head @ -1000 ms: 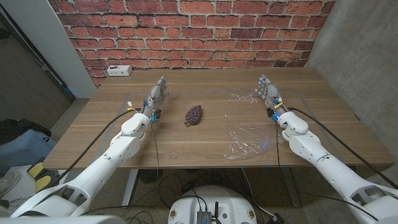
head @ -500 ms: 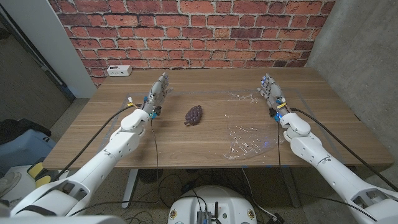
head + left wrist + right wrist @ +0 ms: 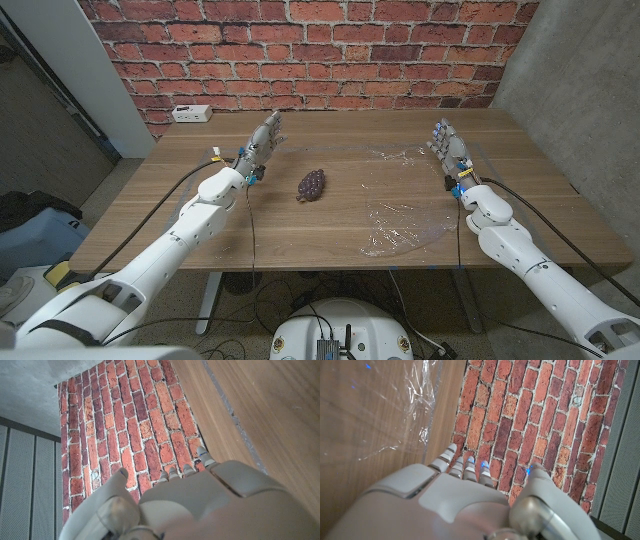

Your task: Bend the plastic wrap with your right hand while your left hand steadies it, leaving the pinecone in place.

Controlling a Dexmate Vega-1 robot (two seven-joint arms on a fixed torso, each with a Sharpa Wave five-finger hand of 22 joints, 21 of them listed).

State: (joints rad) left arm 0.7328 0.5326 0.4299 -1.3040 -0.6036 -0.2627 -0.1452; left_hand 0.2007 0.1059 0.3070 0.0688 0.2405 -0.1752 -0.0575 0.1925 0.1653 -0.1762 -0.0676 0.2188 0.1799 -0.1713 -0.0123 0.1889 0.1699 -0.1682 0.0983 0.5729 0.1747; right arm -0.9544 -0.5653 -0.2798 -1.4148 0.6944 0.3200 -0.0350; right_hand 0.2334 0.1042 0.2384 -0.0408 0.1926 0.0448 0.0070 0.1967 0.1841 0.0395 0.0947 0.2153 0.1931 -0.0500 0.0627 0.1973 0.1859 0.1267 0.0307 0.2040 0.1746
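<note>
Wooden surface fronts a red brick wall, and nearest the robot the crinkled, glinting part of the plastic wrap lies right of centre, the sheet stretching far and left under the pinecone, which rests mid-surface where it was a second ago. Over the last second both arms have pushed farther away: the right hand now stands beyond the wrap's right edge, fingers spread and grasping nothing, while the left hand has slid toward the far edge of the sheet, fingers likewise released. By my judgement neither hand has taken hold yet, so steadying and bending remain ahead.
</note>
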